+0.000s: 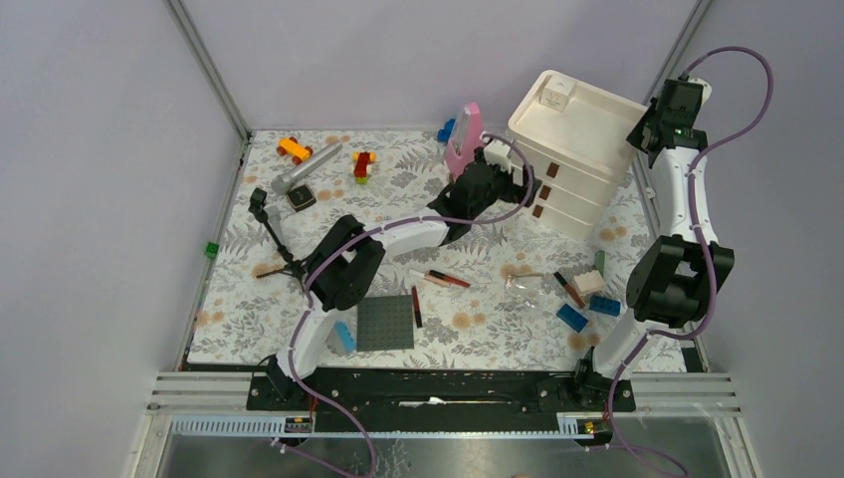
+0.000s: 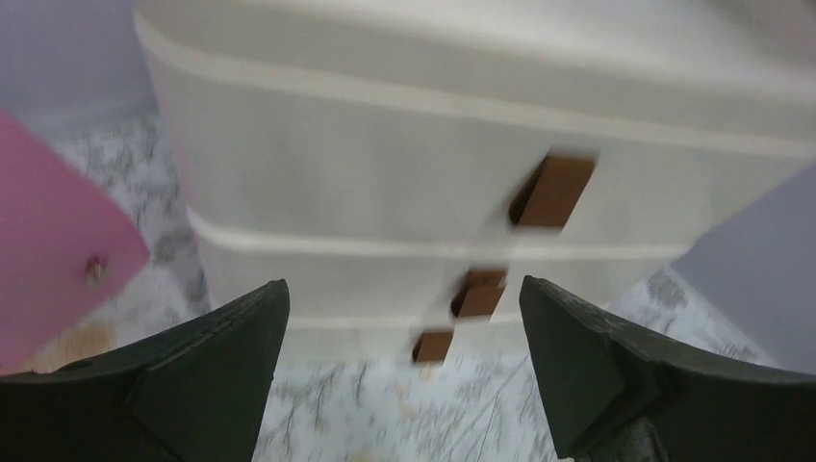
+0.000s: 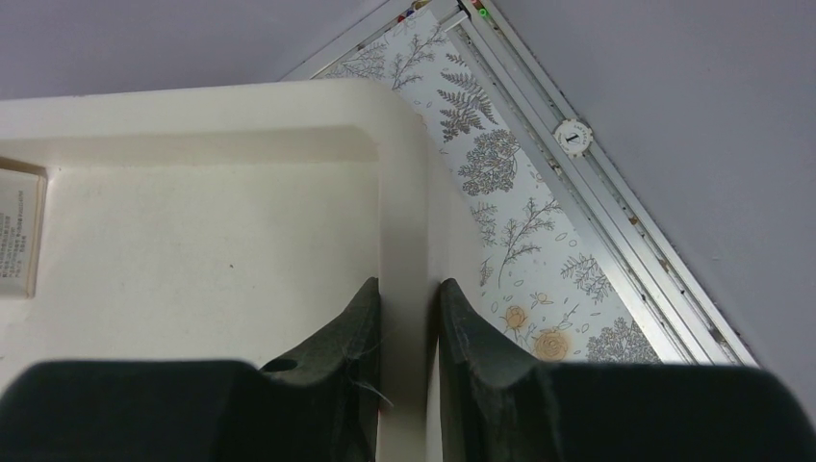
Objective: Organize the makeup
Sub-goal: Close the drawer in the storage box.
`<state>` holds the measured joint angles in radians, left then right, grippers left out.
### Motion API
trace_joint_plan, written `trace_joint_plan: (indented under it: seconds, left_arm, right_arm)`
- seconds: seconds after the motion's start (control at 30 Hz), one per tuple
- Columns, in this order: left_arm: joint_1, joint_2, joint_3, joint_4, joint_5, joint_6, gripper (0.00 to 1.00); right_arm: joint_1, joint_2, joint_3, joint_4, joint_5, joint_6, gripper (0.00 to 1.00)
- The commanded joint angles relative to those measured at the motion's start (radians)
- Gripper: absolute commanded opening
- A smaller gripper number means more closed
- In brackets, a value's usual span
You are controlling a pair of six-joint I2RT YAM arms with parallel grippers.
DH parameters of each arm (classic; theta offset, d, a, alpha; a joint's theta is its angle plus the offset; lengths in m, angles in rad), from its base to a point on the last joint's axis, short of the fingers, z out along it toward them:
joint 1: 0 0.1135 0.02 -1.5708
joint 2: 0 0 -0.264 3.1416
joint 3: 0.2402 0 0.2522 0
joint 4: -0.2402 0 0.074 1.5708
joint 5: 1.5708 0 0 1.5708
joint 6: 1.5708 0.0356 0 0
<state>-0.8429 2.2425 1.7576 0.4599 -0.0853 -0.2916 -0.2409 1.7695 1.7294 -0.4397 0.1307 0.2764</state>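
Right gripper [image 3: 409, 294]: pinching the right rim of the white drawer unit [image 1: 582, 174], far right. Left gripper [image 2: 404, 308]: standing wide open, facing the drawer fronts.

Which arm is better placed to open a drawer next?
Left: the left gripper is open, facing the brown drawer handles; the right gripper grips the drawer unit by its rim, probably steadying it.

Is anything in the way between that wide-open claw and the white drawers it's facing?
Nothing visible. The left gripper is open and faces the drawer unit head-on, with only bare table between them. A pink item stands off to one side, clear of the gap.
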Motion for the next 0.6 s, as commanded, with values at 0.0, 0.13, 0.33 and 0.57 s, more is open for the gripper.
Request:
trace_joint_plan:
  seconds: [0.0,0.13,0.33,0.57]
  left_arm:
    - [0.006,-0.122,-0.159,0.164,0.016,-0.015,0.99]
    - [0.004,-0.093,-0.170,0.154,0.063,-0.023,0.99]
    - [0.004,0.029,-0.025,0.031,0.152,-0.051,0.99]
    - [0.002,0.098,0.084,-0.026,0.176,-0.070,0.93]
  right_arm:
    - [0.035,-0.013,-0.031,-0.061,-0.192,0.064,0.00]
    - [0.035,-0.014,-0.045,-0.057,-0.193,0.064,0.00]
    - [0.035,-0.016,-0.057,-0.050,-0.206,0.075,0.00]
    - [0.035,-0.015,-0.061,-0.049,-0.213,0.083,0.00]
